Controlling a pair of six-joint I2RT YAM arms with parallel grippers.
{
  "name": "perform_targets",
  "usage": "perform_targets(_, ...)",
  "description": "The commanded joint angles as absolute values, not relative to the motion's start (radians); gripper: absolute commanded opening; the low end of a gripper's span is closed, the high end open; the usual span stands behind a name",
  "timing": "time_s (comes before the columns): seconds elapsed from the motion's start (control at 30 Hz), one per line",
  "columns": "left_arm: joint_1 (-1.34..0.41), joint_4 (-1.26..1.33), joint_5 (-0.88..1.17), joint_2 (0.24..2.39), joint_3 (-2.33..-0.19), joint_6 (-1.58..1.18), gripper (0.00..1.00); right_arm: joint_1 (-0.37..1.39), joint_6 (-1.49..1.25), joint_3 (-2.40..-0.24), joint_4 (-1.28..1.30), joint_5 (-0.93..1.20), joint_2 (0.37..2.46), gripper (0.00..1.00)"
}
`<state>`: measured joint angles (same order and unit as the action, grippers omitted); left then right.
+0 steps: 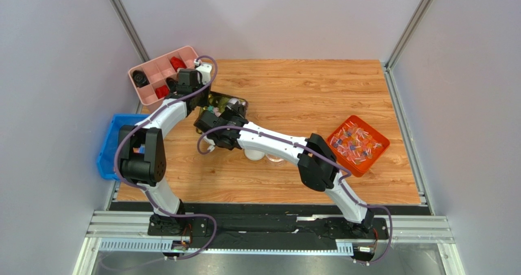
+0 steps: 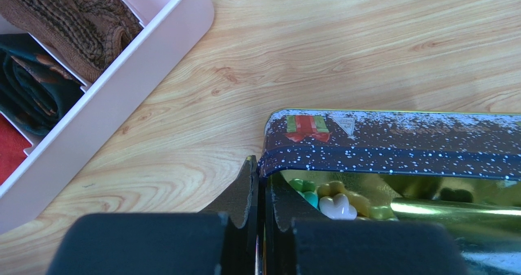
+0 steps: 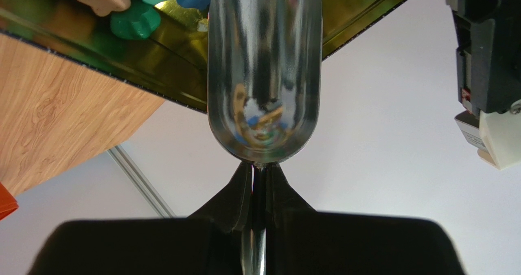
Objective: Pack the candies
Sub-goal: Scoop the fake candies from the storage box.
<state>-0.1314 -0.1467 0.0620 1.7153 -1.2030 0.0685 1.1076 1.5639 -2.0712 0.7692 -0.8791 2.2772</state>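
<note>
— Navy metal, flecked white like snow, with a red-and-green parcel printed on its side: that tin (image 2: 391,142) sits on the pale wood-grain table (image 2: 367,43). What has hold of it?

— The left gripper (image 2: 262,178). Its black, jagged jaws are pinched together on the tin's thin wall near a rounded corner, one inside and one outside.

— And the candies (image 2: 333,200)?

— Inside the tin, on its shiny gold lining. They are small, smooth pieces, lobed rather than round. The left wrist view shows white, green and yellow ones; the right shows teal, peach and blue.

— The right gripper (image 3: 258,178)?

— Clamped tight on the flat stem of a polished steel scoop (image 3: 264,73). Its bowl is long, rounded at the near end and mirror-bright, and it reaches into the tin next to the candies. Whether any lie in it I cannot tell.

— Anything else?

— A pink tray (image 2: 140,67) of plastic, split into compartments, stands near the tin. Brown knit, dark cloth and red cloth fill some of the ones I can see. Well apart on the right, a square orange tray (image 1: 375,160) holds twist-wrapped sweets (image 1: 358,143).
</note>
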Motion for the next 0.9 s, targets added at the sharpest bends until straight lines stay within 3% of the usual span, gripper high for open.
perform_targets(0.0, -0.135, -0.072, 0.089, 1.649, -1.223, 0.025, 0.00, 1.112, 1.516, -2.118, 0.964, -0.856, 2.292, 0.00)
perform_targets(0.2, -0.137, -0.077, 0.089, 1.666, -1.229, 0.017, 0.00, 1.114, 1.405, -2.128, 1.097, -0.796, 2.286, 0.00)
perform_targets(0.87, -0.137, -0.195, 0.107, 1.782, -1.304, -0.017, 0.00, 1.126, 1.131, -2.275, 1.009, -0.726, 2.453, 0.00)
